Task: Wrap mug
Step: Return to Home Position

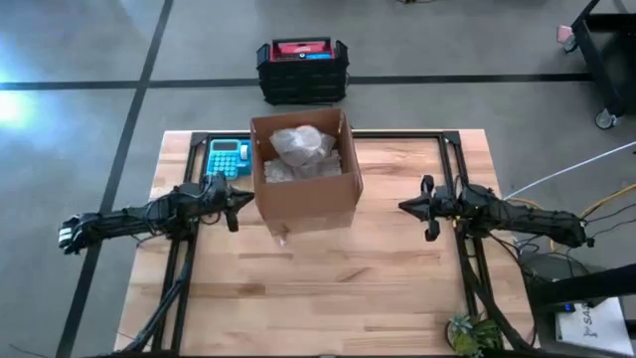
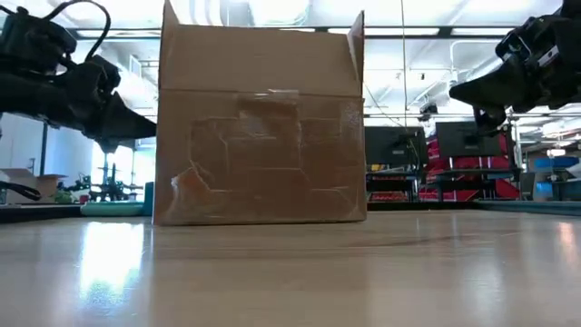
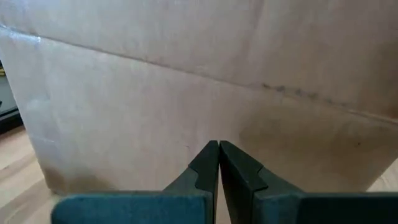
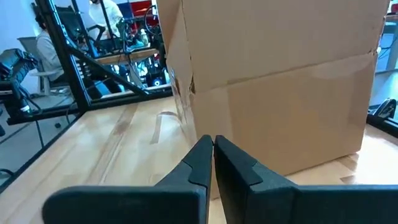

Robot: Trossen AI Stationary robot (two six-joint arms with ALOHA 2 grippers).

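An open cardboard box [image 1: 303, 169] stands on the wooden table [image 1: 328, 288], toward its far side. Crumpled white wrapping paper [image 1: 301, 151] fills the box; the mug is hidden. My left gripper [image 1: 246, 200] hovers shut just off the box's left wall [image 3: 186, 93], its tips [image 3: 219, 149] close to the cardboard without touching. My right gripper [image 1: 405, 207] is shut as well [image 4: 212, 144], hovering well to the right of the box [image 4: 273, 93], above the table.
A teal calculator [image 1: 228, 157] lies on the table left of the box, behind my left gripper. Black crates [image 1: 302, 70] stand on the floor beyond the far edge. The near half of the table is bare wood. A person sits in the room beyond [image 4: 46, 43].
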